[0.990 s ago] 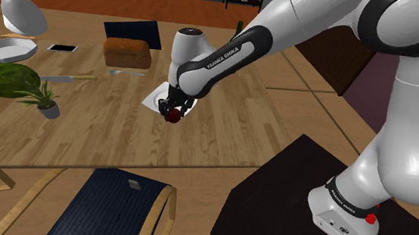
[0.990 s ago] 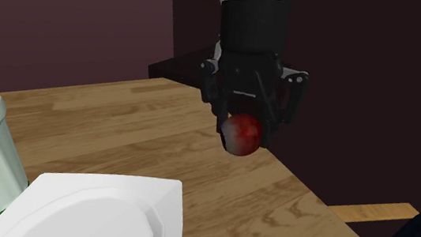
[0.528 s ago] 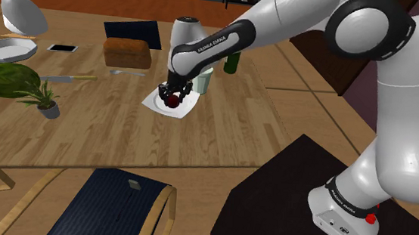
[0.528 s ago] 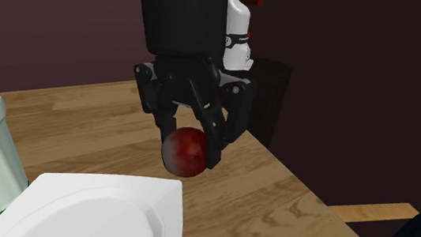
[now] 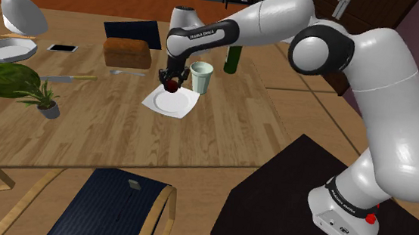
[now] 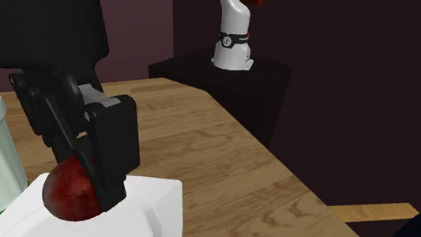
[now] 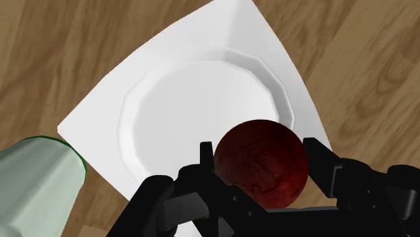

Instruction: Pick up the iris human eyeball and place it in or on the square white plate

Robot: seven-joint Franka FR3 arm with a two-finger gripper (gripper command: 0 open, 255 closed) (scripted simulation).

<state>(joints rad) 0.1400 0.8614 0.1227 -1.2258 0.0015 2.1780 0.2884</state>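
Wrist view, nearest thing first: the black gripper is closed down to the ball's width, with one finger on each flank of the eyeball, so it has the ball clasped across its widest girth. The ball looks dark red with fine veining (no iris faces this camera). Directly beneath it lies the square white plate. The ball hangs over the edge of the plate's round well, not over its centre. From the second exterior view the ball sits low over the plate, but I cannot tell whether it touches.

Just beside one corner of the plate stands a pale green cup, near the fingers but apart from them. Farther out in the shoulder view, on the wooden table, a dark bottle stands beyond the cup. A brown loaf lies toward that view's left, and a potted plant sits well apart.

The eyeball looks small, smooth and rigid, and is probably light. Being round, it will roll (the real worry here). The present hold across the middle is the sound one, since higher or lower it would squirt out. Letting go low and over the well should let the raised rim catch it.
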